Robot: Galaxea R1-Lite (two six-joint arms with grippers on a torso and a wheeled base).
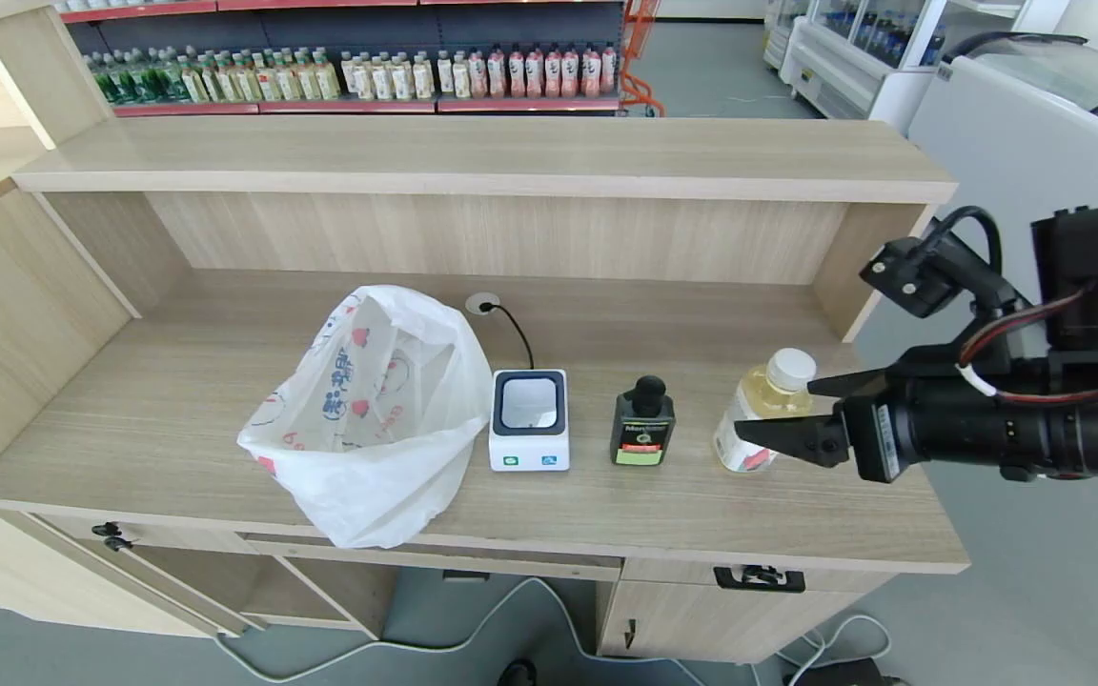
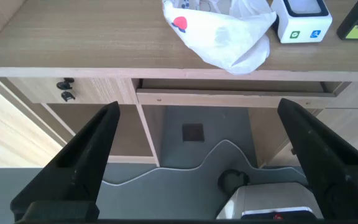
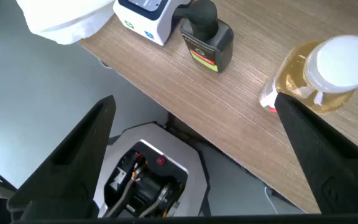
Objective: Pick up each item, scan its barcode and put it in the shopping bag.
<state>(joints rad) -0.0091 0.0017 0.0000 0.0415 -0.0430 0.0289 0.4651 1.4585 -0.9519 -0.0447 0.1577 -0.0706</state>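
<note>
At the right end of the counter (image 1: pixel 177 400): right arm, entering level from the right, forearm roughly parallel to the front edge. Right pincer (image 1: pixel 776 408) pointed toward the shopping bag, fingers spread wide, clamped on nothing. One finger overlaps the lower body of the oil bottle (image 1: pixel 759 400); the other sits by its neck. Contact cannot be told.

Oil bottle: upright on the counter, long axis vertical, cap uppermost. Clear body, pale yellow liquid, broad white screw cap, white-and-red label low on the body. Nearest the counter's right end of all the items.

Dark bottle (image 1: pixel 642 429): upright, just to the left of the oil bottle and apart from it. Black rounded cap, green-and-red label facing forward.

Scanner (image 1: pixel 529 419): white box, dark-framed window facing up, between the dark bottle and the bag. Black cable (image 1: pixel 516 333) runs back to a round port in the counter.

Shopping bag (image 1: pixel 373 419): white plastic, red and blue print, mouth open upward, touching the scanner's left side.

Left pincer (image 2: pixel 197 107): held in front of the counter, above its top, fingers apart and holding nothing.
</note>
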